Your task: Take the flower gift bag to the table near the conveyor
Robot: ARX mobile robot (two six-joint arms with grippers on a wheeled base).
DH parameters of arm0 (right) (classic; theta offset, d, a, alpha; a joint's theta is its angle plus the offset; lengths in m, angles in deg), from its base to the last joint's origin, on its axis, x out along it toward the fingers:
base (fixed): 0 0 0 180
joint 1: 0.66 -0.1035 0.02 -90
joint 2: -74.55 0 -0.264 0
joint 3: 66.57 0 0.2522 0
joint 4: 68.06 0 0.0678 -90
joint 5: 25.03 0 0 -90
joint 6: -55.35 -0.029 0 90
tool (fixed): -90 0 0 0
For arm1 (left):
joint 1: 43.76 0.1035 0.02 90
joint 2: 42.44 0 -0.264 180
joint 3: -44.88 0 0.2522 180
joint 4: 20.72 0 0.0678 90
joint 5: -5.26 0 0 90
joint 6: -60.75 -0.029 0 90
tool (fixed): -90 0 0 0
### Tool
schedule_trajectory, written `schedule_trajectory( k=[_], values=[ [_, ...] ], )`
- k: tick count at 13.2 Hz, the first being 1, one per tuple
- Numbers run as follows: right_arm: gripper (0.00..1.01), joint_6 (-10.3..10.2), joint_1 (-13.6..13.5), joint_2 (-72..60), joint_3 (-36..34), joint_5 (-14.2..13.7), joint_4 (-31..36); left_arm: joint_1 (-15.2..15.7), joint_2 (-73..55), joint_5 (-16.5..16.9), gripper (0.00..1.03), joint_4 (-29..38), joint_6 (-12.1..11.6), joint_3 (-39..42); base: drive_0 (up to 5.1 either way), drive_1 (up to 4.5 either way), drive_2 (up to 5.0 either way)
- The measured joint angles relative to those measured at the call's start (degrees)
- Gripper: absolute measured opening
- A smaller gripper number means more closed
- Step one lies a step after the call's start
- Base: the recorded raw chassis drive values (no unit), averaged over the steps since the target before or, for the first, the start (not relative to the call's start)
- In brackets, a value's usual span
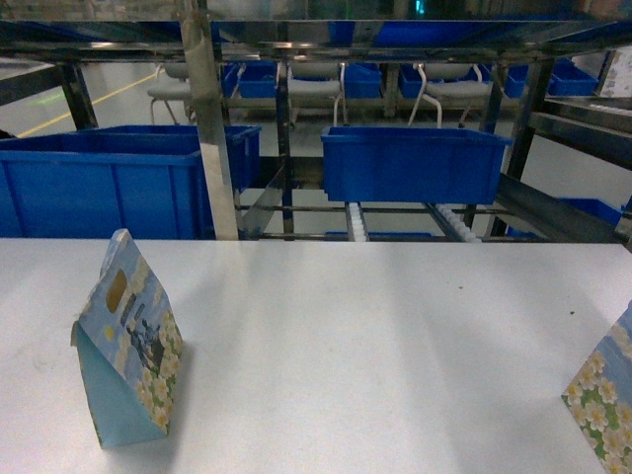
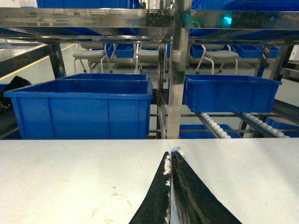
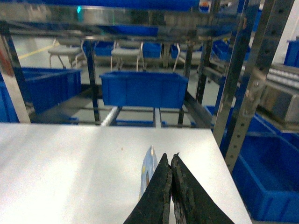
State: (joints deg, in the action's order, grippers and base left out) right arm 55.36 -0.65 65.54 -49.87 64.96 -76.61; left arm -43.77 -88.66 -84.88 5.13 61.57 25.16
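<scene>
A flower gift bag stands upright on the white table at the left, with nothing holding it. Its pale-blue side faces me. Neither gripper shows in the head view. In the left wrist view my left gripper is shut to a hairline. The pale-blue tip of the bag peeks out just behind its fingertips. My right gripper is shut with nothing in it. The steel conveyor with white rollers runs along the table's far edge.
A second daisy-print bag stands at the right edge of the table, and its thin top shows left of my right fingers. Blue bins sit on the racking. The table's right edge drops off beside more blue bins.
</scene>
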Motion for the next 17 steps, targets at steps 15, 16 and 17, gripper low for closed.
schedule_trajectory(
  k=[15, 16, 17],
  values=[
    [0.02, 0.02, 0.00, 8.76, -2.10, 0.02, -5.44, 0.00, 27.30, 0.07, 0.02, -20.52, 0.00, 5.11, 0.0, 0.00, 0.0],
    [0.02, 0.02, 0.00, 8.76, -2.10, 0.02, -5.44, 0.00, 28.96, 0.07, 0.02, -22.38, -0.02, 5.11, 0.0, 0.00, 0.0],
    [0.02, 0.02, 0.00, 8.76, -2.10, 0.02, -5.44, 0.00, 30.47, 0.07, 0.02, -23.71, 0.00, 5.11, 0.0, 0.00, 0.0]
  ],
)
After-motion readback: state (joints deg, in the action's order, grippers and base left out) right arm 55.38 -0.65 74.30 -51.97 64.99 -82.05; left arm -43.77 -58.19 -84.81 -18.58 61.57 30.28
